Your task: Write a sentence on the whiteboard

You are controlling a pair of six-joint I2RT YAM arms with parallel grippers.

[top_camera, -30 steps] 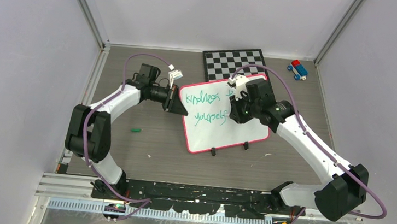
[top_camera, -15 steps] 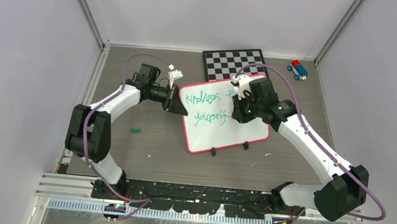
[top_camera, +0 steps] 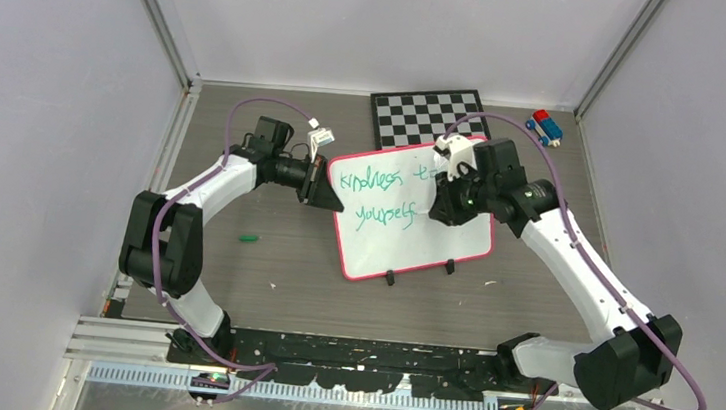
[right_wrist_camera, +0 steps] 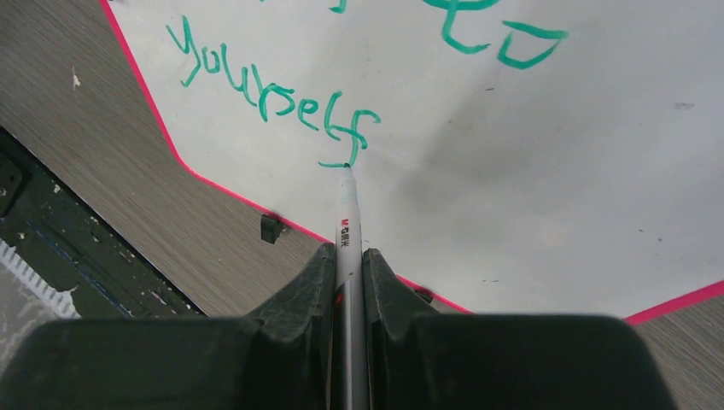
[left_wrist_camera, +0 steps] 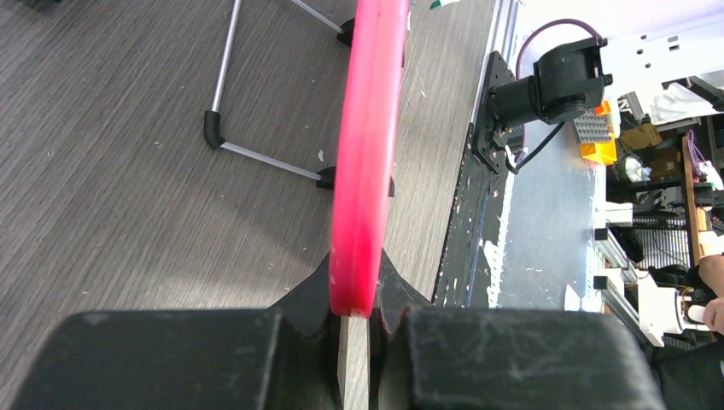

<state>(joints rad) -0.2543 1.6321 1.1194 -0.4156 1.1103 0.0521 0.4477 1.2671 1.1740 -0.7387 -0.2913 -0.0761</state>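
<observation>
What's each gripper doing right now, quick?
Left gripper: shut on the edge of the glossy white, pink-red-framed whiteboard.
Right gripper: shut on a slim white marker pen.

Grey wood-grain table (top_camera: 262, 276) and what it bears.
The whiteboard (top_camera: 435, 247) stands mid-table on black feet; a chequered board (top_camera: 426, 114) lies just behind, a red-and-blue toy (top_camera: 544, 127) far right, a small green piece (top_camera: 249, 238) left.

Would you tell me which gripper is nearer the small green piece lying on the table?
Left. The left gripper, clamped on the whiteboard's left edge, sits right of and beyond the green piece; the right gripper holds the marker farther right, over the board.
</observation>
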